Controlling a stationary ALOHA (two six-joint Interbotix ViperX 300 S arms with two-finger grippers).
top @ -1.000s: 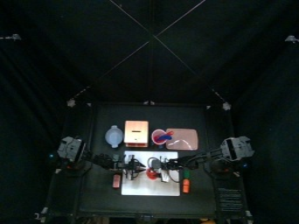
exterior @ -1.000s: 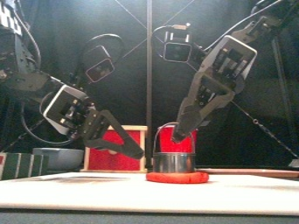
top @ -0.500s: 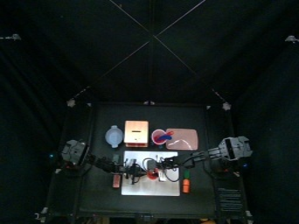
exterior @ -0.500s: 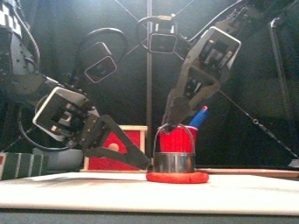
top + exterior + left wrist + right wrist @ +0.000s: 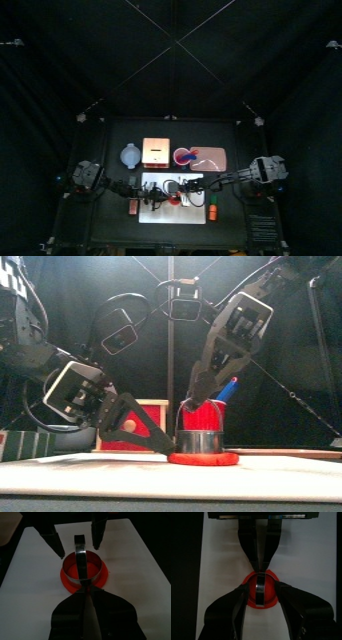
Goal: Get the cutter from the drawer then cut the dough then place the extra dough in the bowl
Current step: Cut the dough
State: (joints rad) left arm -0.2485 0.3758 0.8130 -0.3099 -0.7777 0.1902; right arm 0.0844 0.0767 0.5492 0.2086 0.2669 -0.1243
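Observation:
A round metal cutter (image 5: 201,442) stands on a flat red dough disc (image 5: 203,459) on the white cutting board (image 5: 80,471). My left gripper (image 5: 163,444) reaches in low from the left. In the left wrist view it (image 5: 85,592) is shut at the near end of the cutter's wire handle (image 5: 80,557). My right gripper (image 5: 201,396) hangs just above the cutter. Its jaws are open and stand either side of the cutter (image 5: 260,587) and dough (image 5: 268,601). From above, both grippers meet over the board (image 5: 174,212).
Behind the board stand the wooden box (image 5: 158,154) with its red drawer front (image 5: 134,421), the blue-grey bowl (image 5: 128,155) to its left, and the pink tray (image 5: 214,160). A red cup (image 5: 207,411) holding a blue knife (image 5: 227,388) is behind the cutter.
My left gripper has dropped lower and slid in toward the cutter. The right arm has shifted left very slightly, uncovering the blue knife behind.

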